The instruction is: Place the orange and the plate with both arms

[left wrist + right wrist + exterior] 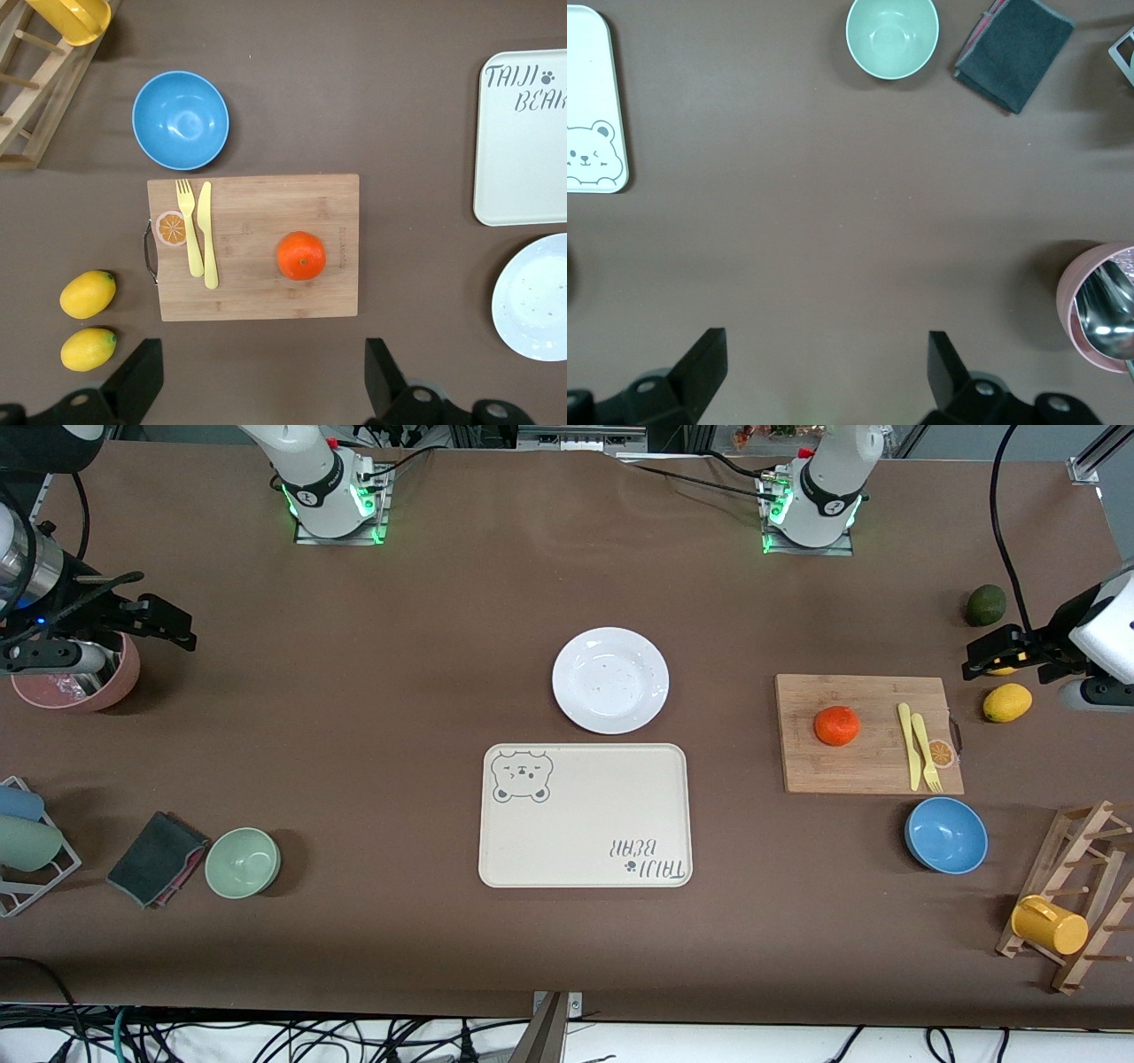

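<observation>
The orange lies on a wooden cutting board toward the left arm's end of the table; it also shows in the left wrist view. The white plate lies mid-table, just farther from the front camera than the beige bear-print tray; its edge shows in the left wrist view. My left gripper is open and empty, up over the lemons beside the board. My right gripper is open and empty, up beside a pink bowl at the right arm's end.
A yellow fork and knife lie on the board. A blue bowl, two lemons, an avocado and a wooden rack with a yellow cup surround it. A pink bowl, green bowl and cloth lie near the right arm.
</observation>
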Available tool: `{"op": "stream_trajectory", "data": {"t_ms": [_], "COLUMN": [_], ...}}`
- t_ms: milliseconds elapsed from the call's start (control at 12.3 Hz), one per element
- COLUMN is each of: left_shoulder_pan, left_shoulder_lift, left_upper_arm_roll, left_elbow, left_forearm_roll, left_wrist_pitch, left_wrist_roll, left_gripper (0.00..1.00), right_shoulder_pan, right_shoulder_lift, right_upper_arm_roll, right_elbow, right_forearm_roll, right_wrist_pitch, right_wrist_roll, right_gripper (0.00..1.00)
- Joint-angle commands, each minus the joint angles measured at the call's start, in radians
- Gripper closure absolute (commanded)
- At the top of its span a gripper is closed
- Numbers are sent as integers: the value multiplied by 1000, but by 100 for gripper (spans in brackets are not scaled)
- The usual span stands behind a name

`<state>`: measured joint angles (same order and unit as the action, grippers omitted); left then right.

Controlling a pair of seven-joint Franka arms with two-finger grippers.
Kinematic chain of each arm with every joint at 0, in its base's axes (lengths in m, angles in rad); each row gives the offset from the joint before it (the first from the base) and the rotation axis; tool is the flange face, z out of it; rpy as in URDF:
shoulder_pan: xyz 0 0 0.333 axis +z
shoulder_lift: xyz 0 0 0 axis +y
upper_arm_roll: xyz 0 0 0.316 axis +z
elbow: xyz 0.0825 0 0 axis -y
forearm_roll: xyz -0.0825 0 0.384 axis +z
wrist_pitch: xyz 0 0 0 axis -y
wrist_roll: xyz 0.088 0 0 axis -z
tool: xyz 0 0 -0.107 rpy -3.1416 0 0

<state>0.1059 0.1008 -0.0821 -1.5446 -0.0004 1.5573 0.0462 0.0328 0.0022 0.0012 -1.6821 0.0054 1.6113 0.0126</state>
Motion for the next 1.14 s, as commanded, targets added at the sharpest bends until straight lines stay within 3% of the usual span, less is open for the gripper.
{"op": "stream_trajectory", "data": {"t_ms": [0, 569, 895, 1057], "left_shoulder_pan": [-2, -3, 15, 15], "left_shoulder_lift": [2, 16, 216, 241], "left_upper_arm_roll": [4, 4, 12, 8], "left_elbow": [9, 6, -5, -26], "left_forearm_roll": [-10, -10, -69, -44], "left_wrist_pitch": [-14, -13, -6, 1], "left_wrist_roll": [26, 30, 4, 6], "left_gripper": [0, 0, 0, 0], "right_shoulder_pan": [4, 4, 4, 4], "right_shoulder_lift": [2, 1, 1, 1], "right_upper_arm_roll": [0, 0, 0, 0], "right_elbow": [13, 13, 13, 13], "right_forearm_roll": [-9, -8, -8, -8], "right_wrist_pitch": [-8, -13, -13, -13], "right_wrist_roll": [-2, -3, -3, -3], "right_gripper": [0, 0, 0, 0]}}
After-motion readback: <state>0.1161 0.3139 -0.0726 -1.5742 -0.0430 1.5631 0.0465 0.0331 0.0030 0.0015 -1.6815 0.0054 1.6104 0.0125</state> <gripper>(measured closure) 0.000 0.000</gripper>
